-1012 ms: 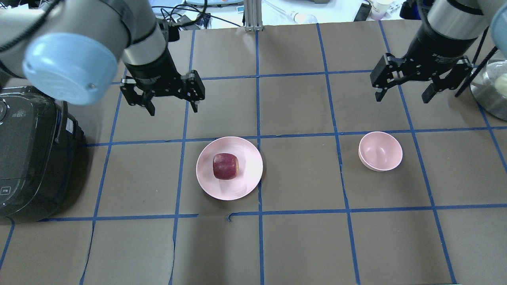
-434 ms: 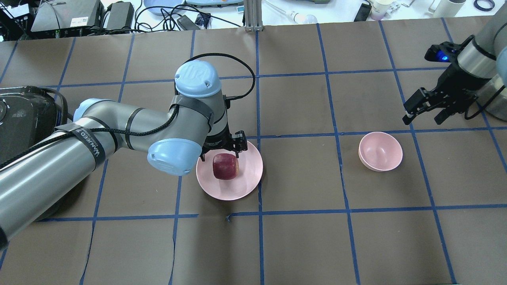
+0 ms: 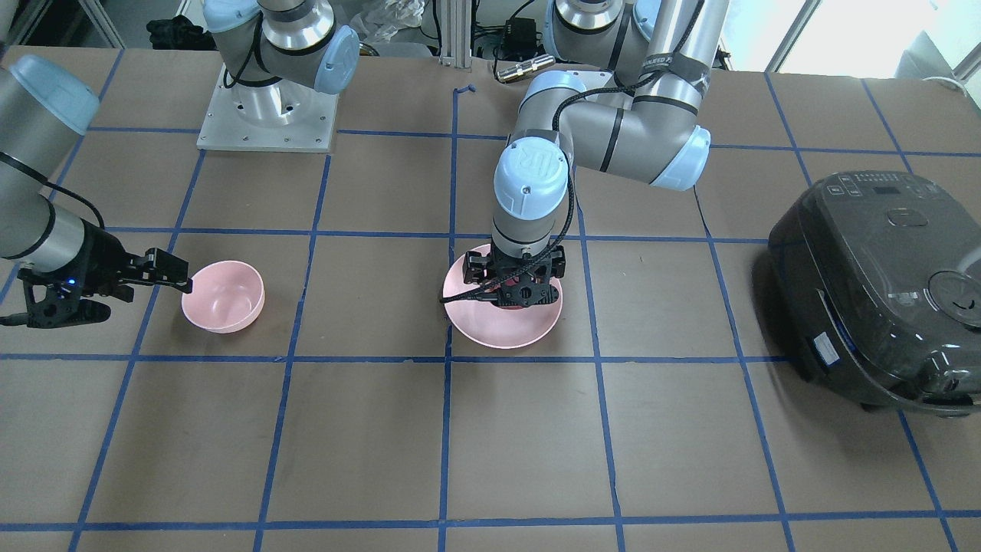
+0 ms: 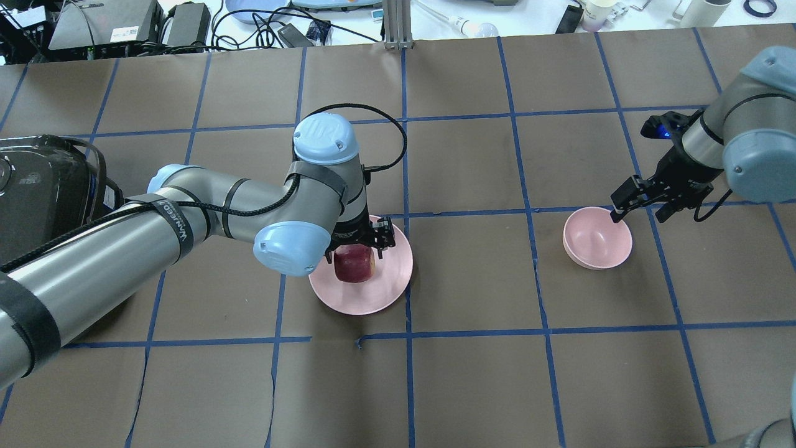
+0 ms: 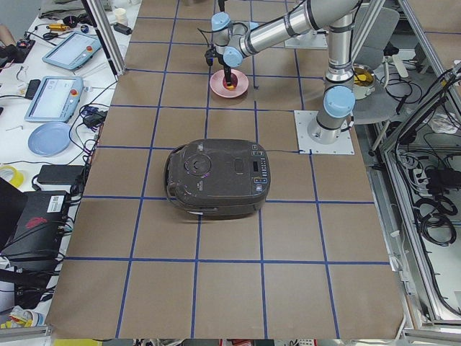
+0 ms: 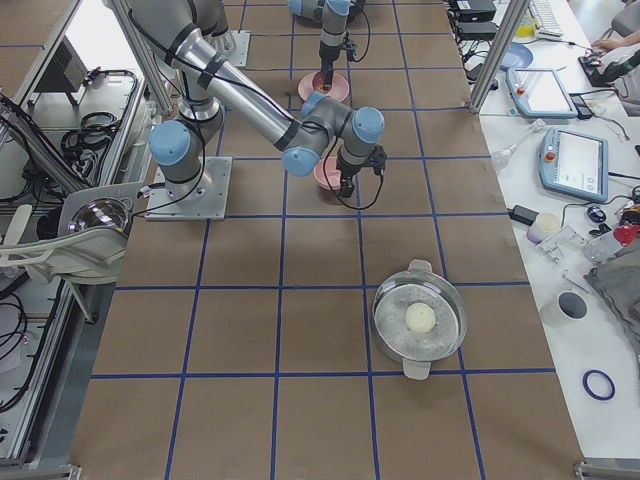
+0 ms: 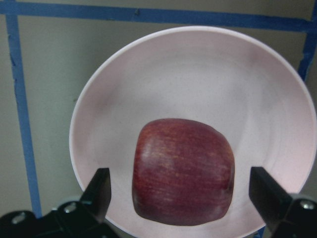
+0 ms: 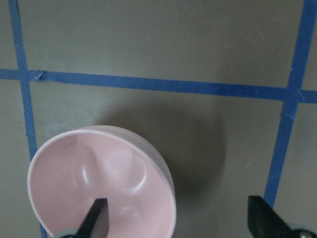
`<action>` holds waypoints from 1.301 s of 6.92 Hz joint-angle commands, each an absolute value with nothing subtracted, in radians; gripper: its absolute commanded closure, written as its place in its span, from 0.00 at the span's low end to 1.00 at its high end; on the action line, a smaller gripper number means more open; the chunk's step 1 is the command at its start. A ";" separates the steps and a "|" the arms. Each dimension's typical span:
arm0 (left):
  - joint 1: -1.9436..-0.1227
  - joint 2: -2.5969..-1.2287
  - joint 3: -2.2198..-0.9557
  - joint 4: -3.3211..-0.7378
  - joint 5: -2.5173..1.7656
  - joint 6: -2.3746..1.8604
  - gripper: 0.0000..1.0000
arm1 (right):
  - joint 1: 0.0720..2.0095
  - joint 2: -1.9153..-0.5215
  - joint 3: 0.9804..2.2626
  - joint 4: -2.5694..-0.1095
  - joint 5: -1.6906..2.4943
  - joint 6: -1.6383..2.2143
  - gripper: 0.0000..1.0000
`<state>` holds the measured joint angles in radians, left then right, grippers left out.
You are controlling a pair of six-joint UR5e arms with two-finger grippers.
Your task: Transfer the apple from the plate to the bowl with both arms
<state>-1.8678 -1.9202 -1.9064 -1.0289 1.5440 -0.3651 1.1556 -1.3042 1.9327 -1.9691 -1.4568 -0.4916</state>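
Note:
The dark-red apple (image 4: 354, 267) lies on the pale-pink plate (image 4: 388, 274) near the table's middle. My left gripper (image 4: 354, 249) is open and low over the plate, pointing down. In the left wrist view its fingers (image 7: 99, 191) stand on either side of the apple (image 7: 183, 171), apart from it, over the plate (image 7: 198, 74). The pink bowl (image 4: 597, 238) stands empty to the right. My right gripper (image 4: 637, 214) is open and empty, just above the bowl's far right rim. The right wrist view shows the bowl (image 8: 99, 188) at its lower left.
A black rice cooker (image 4: 37, 205) stands at the table's left edge, next to my left arm. A steel pot (image 6: 418, 320) with a white ball inside stands at the far right end. Cables and devices (image 4: 186, 25) lie beyond the far edge. Blue tape marks a grid.
My left arm has swung in and come down, so its open gripper now straddles the apple. My right gripper has moved forward and left, down to the bowl's rim.

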 commanded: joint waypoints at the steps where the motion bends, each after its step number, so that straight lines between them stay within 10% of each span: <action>1: -1.868 -1.934 -1.904 -1.028 1.537 -0.341 0.69 | 1.155 -1.244 1.944 -1.997 -1.454 -0.488 0.26; 2: -1.868 -1.925 -1.901 -1.025 1.537 -0.341 0.97 | 1.155 -1.243 1.944 -1.997 -1.457 -0.488 0.69; 3: -1.865 -1.899 -1.887 -1.031 1.537 -0.328 1.00 | 1.155 -1.246 1.942 -1.988 -1.457 -0.488 1.00; 9: -1.824 -1.858 -1.608 -1.341 1.539 -0.328 1.00 | 1.334 -1.335 1.864 -1.891 -1.405 -0.336 1.00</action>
<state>-1.8278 -1.8617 -1.6264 -1.3232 1.5405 -0.3271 1.2433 -1.3197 1.8874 -1.9136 -1.4383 -0.3884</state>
